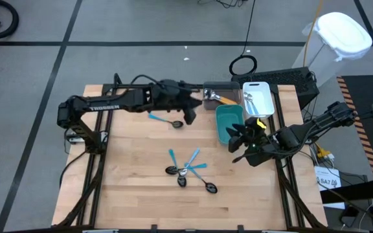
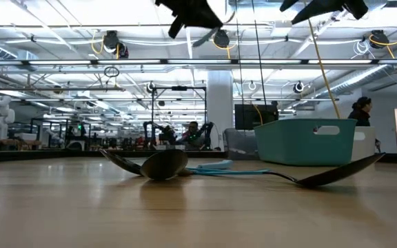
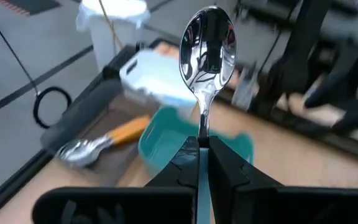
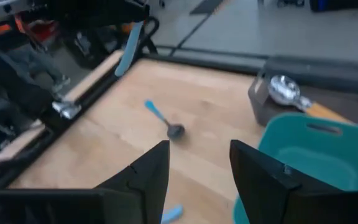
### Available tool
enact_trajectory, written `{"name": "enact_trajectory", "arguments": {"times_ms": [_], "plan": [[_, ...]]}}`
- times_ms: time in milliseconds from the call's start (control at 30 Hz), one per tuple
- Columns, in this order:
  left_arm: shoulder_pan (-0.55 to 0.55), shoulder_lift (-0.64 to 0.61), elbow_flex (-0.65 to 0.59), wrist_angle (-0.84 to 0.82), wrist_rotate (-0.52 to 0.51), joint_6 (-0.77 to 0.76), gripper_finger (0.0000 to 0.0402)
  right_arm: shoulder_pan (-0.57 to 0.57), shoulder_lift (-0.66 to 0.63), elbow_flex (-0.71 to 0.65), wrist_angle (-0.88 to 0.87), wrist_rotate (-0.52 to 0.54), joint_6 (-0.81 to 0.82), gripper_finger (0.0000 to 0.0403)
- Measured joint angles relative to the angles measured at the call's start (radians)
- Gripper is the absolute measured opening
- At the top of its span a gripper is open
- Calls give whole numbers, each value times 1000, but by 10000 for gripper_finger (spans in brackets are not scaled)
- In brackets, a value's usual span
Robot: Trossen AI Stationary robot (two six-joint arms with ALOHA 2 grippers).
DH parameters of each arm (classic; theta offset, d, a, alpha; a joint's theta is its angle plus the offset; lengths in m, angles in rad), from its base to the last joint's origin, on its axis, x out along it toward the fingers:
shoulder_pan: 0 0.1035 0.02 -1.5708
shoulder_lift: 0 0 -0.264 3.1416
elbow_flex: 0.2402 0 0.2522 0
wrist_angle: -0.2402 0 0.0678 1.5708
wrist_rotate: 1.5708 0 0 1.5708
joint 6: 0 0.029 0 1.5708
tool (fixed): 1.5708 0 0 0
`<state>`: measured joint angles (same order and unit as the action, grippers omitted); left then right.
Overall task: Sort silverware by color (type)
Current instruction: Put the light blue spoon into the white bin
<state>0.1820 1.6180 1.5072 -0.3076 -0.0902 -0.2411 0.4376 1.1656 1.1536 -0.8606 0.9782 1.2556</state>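
While aloft, spoon point(image 3: 207, 46) left of teal bin point(image 3: 160, 144)

Evenly lit from overhead; ceiling strip lights point(image 2: 185, 41) blown out to glare in low view. Soft, short shadows on wooden table point(image 1: 135, 162) in high view. Bright specular reflections on spoon bowl point(image 3: 207, 46) in left wrist view, sharp there; background bins and floor blurred. Right wrist view soft throughout, own fingers point(image 4: 148, 174) blurred. Near tabletop out of focus in low view.
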Motion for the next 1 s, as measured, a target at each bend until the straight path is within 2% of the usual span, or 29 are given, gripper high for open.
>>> {"name": "enact_trajectory", "arguments": {"times_ms": [100, 467, 600, 733, 867, 1000], "plan": [[5, 0, 19, 57, 6, -47, 10, -7, 0, 0, 54, 45, -51, 164], [5, 0, 22, 260, 12, -229, 10, -95, 0, 0, 397, 38, -418, 164], [5, 0, 22, 309, 13, -255, 10, -135, 0, 0, 528, 32, -488, 167], [0, 0, 22, 330, 13, -262, 10, -183, 0, 0, 616, -67, -564, 182], [-14, 0, 22, 360, 13, -247, 10, -226, 0, 0, 628, -96, -568, 200], [-24, 0, 22, 365, 12, -232, 9, -277, 0, 0, 653, -187, -573, 210]]}}
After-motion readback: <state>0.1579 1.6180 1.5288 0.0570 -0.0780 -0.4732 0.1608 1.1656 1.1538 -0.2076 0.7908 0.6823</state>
